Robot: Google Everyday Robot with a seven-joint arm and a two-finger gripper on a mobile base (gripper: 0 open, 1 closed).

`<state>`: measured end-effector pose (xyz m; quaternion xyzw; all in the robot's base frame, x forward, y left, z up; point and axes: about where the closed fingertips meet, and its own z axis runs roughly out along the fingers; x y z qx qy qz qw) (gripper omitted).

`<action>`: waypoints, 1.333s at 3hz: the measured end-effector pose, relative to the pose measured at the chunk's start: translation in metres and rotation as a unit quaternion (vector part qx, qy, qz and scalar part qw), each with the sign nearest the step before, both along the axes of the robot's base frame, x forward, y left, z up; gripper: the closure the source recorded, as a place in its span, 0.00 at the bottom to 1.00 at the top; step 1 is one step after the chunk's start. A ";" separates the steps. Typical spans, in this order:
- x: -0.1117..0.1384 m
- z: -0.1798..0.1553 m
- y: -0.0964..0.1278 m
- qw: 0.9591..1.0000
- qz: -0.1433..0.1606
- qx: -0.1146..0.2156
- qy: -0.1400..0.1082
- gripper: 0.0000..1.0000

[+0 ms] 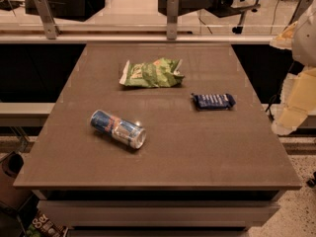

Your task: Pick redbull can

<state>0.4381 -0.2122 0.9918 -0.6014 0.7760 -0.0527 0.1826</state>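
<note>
The redbull can [118, 129] lies on its side on the left part of the brown table [197, 152]. It has blue and silver panels, and its shiny silver end points to the front right. My gripper [283, 127] hangs at the right edge of the view, beside the table's right edge and far to the right of the can. It touches nothing. The arm above it runs out of view at the upper right.
A crumpled green chip bag [151, 73] lies at the back middle of the table. A dark blue snack-bar wrapper [213, 100] lies at the right. A glass partition with metal posts [172, 17] runs behind the table. Floor clutter sits at the lower left.
</note>
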 end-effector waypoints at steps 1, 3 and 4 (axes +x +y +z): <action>0.001 0.001 0.001 1.000 -0.003 0.005 -0.004 0.00; 0.021 -0.023 0.032 0.995 -0.042 0.086 -0.012 0.00; 0.029 -0.029 0.048 0.991 -0.064 0.116 -0.019 0.00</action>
